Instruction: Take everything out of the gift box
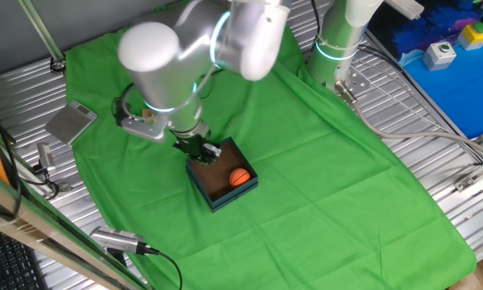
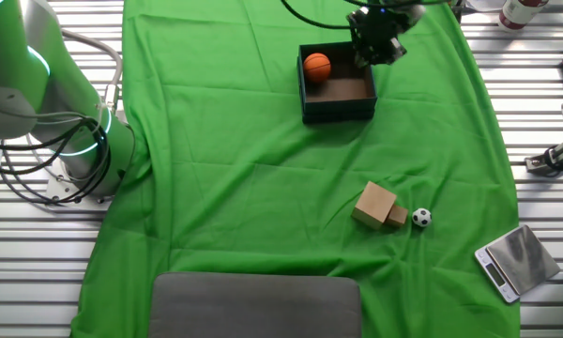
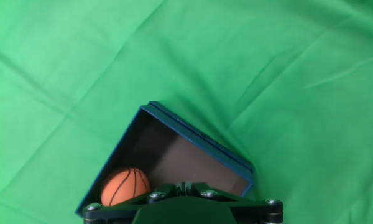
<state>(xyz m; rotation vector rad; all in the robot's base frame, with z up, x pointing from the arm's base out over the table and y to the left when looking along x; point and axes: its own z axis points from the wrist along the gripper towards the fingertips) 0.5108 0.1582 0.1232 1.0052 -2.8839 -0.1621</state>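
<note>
The gift box [image 1: 225, 199] sits on the green cloth, with teal walls and a brown floor. It also shows in the other fixed view [image 2: 338, 110] and in the hand view [image 3: 199, 138]. The orange basketball [image 1: 239, 178] [image 2: 317, 66] [image 3: 125, 186] lies inside it in one corner. The tan wooden block [image 2: 376, 206] and the soccer ball [image 2: 420, 218] lie side by side on the cloth, well away from the box. My gripper [image 1: 203, 151] [image 2: 373, 49] [image 3: 183, 185] hangs over the box corner opposite the basketball. Its jaws are together and hold nothing.
A flat grey metal scale [image 2: 516, 263] [image 1: 71, 122] lies at the cloth's edge. A grey pad [image 2: 253, 305] lies at the cloth's front edge in the other fixed view. The arm's base [image 1: 338, 48] [image 2: 75, 160] stands at one corner of the cloth.
</note>
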